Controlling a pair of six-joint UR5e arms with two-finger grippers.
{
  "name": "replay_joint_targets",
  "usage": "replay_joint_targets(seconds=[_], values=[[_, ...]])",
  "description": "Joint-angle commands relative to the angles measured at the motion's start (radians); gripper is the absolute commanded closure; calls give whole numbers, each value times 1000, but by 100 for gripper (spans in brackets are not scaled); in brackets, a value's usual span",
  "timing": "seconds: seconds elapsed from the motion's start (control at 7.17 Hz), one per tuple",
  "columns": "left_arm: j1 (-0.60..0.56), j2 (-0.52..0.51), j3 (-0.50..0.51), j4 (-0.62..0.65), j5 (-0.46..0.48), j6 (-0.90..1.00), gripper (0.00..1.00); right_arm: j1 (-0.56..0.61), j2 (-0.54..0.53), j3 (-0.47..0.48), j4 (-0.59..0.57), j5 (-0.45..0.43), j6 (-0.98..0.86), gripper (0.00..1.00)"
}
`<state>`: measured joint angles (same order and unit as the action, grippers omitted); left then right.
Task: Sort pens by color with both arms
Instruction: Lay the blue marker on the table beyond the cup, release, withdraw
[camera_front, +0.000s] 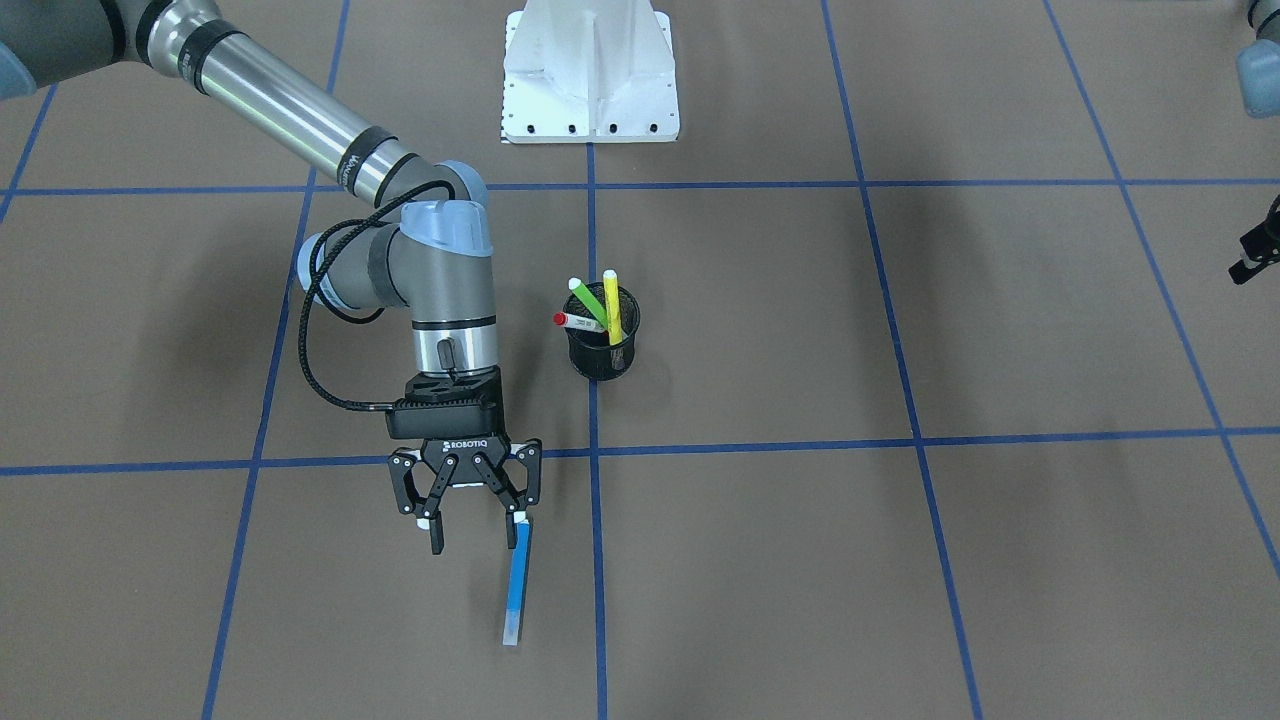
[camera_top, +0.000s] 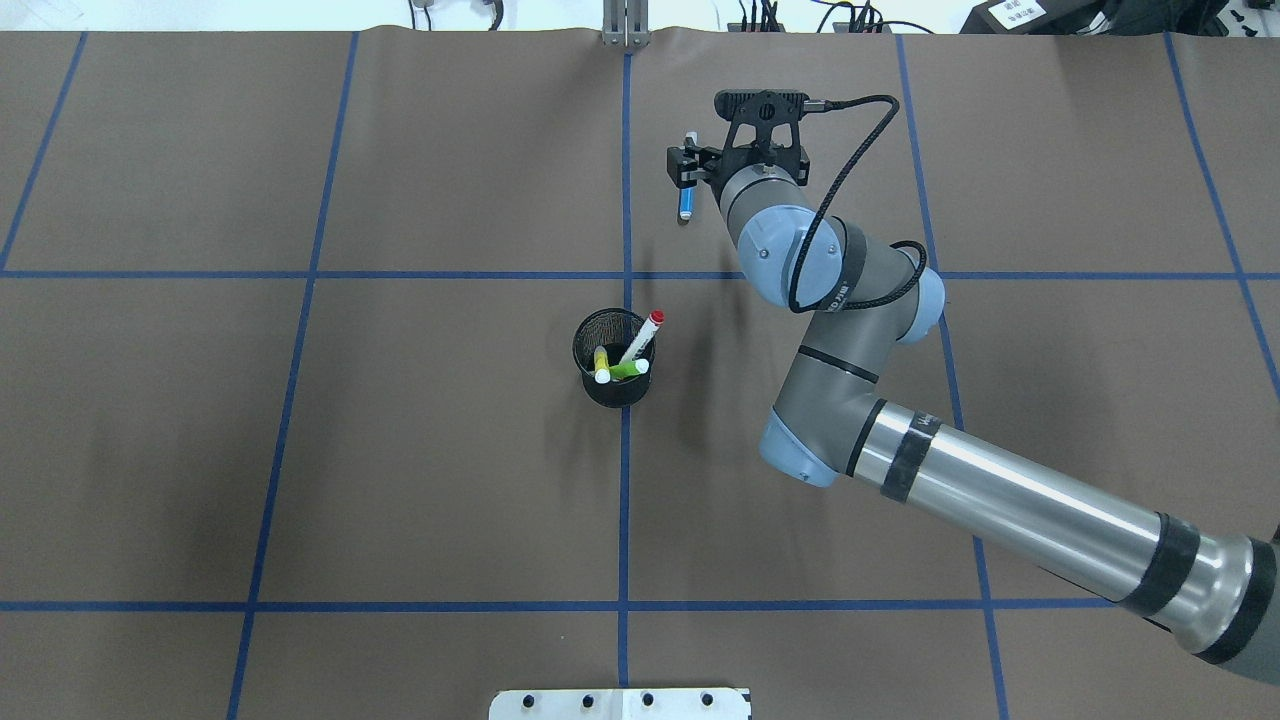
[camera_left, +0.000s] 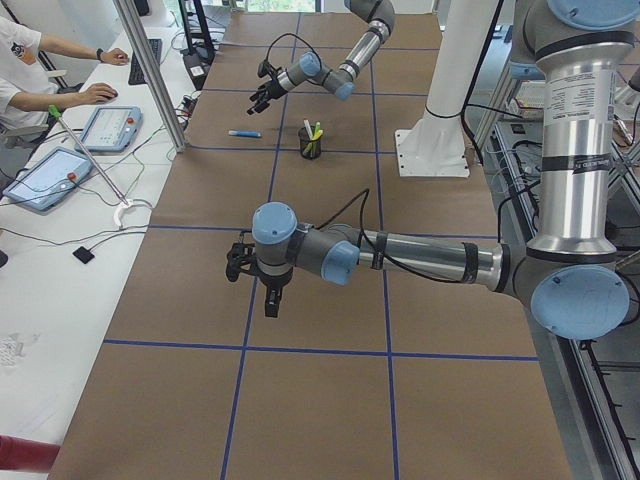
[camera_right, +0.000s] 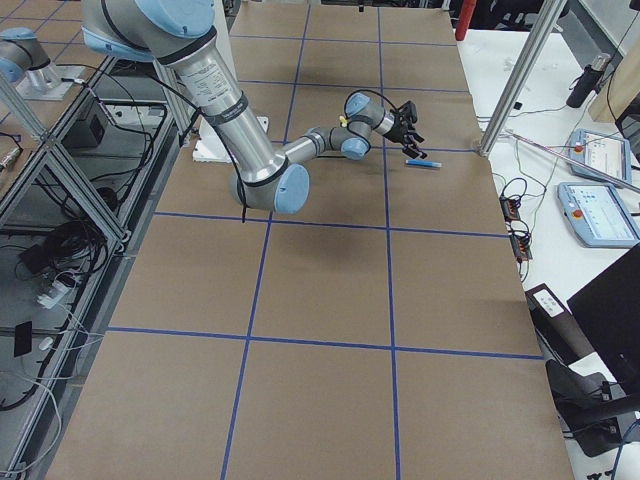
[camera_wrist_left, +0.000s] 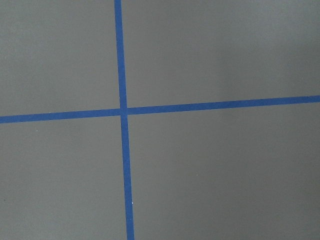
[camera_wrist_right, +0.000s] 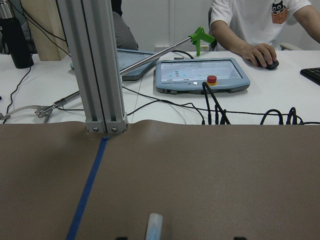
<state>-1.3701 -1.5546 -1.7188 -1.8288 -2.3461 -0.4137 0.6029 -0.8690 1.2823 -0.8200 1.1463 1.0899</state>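
- Front-facing view: the right gripper (camera_front: 477, 540) is hanging low over the bench (camera_front: 900, 600) with its jaws spread wide and gripping nothing; the blue pen (camera_front: 517, 585) is lying flat on the bench, its upper end just beside one fingertip, though whether the two are touching is hard to tell; the green pen (camera_front: 588, 303), the yellow pen (camera_front: 612, 305) and the red-ended white pen (camera_front: 578, 321) are leaning in the black mesh cup (camera_front: 602, 350); a sliver of the left gripper (camera_front: 1258, 250) is showing at the edge, too little to tell how its jaws are standing.
- Overhead view: the right arm (camera_top: 1000, 490) is reaching to the far side of the bench; the blue pen is poking out just beside the gripper, right of the centre tape line (camera_top: 625, 150); the cup is sitting on that line.
- Exterior left view: the left gripper is pointing down above the bench, well apart from the cup; I cannot tell its jaws' state here either.
- Exterior right view: the blue pen is lying just beyond the right gripper.
- Left wrist view: only bare bench and crossing tape lines are showing.
- Right wrist view: the pen's pale tip is lying between the two fingertips, apart from both; a person (camera_wrist_right: 255, 20) is sitting at a desk beyond.
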Motion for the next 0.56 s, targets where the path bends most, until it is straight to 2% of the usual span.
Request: replay_joint_targets(seconds=[0.0, 0.28, 0.42], values=[[168, -149, -42, -14, 22, -344, 0, 20, -136, 206, -28, 120, 4, 0], [331, -345, -76, 5, 155, -721, 0, 178, -299, 380, -114, 435, 1, 0], [414, -449, -79, 114, 209, -791, 0, 293, -376, 403, -114, 642, -16, 0]])
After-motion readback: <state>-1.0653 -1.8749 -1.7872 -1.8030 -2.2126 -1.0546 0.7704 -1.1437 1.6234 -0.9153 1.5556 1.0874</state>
